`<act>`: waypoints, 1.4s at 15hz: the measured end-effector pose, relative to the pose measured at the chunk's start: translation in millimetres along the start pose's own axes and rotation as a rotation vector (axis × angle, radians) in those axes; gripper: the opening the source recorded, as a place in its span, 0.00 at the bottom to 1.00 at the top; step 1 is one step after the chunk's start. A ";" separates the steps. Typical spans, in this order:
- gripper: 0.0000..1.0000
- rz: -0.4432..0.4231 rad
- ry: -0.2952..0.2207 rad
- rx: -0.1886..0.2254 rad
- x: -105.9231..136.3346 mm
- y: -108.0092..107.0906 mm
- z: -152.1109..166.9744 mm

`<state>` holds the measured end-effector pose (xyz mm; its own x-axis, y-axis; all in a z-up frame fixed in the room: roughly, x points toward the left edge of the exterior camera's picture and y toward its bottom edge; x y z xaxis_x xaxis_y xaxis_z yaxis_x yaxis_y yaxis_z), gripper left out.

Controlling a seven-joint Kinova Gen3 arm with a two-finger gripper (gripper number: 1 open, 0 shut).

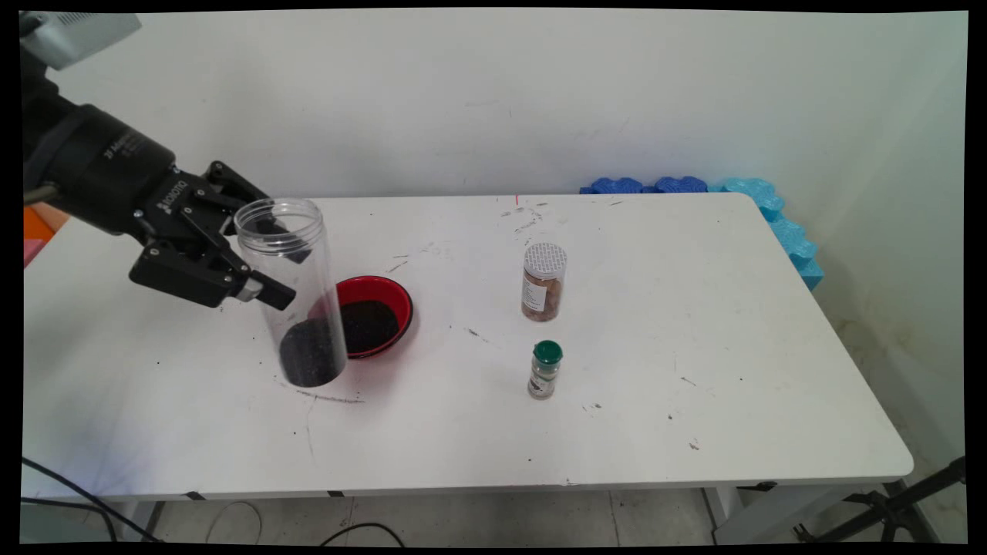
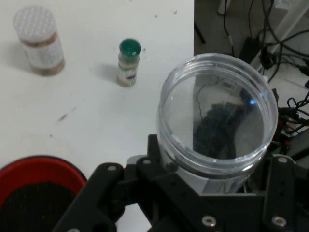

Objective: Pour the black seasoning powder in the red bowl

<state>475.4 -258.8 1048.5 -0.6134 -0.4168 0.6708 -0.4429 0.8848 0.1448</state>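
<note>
The table is carrying everything but the clear jar. The gripper is clasping the tall clear jar near its open top, tilted beside the red bowl. It is probably light, rigid and slippery; gripping mid-wall seems safest.

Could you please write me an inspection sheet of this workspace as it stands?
Surface: white table, scuffed and speckled.
Things: clear tall jar, open-topped, dark grains at its bottom; red bowl of dark grains behind it.
Clutter: spice jar with white lid; small green-capped bottle.
Gripper: gripper shut on the clear tall jar's upper part.
Cables: black cables on the floor.
Surroundings: blue foam mats against the wall.
</note>
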 end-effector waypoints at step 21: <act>0.00 -0.893 -0.078 0.030 -32.8 -67.8 14.0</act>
<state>516.3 -308.0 1006.5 -0.0738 -0.9612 0.2657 -0.7922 0.2184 0.5698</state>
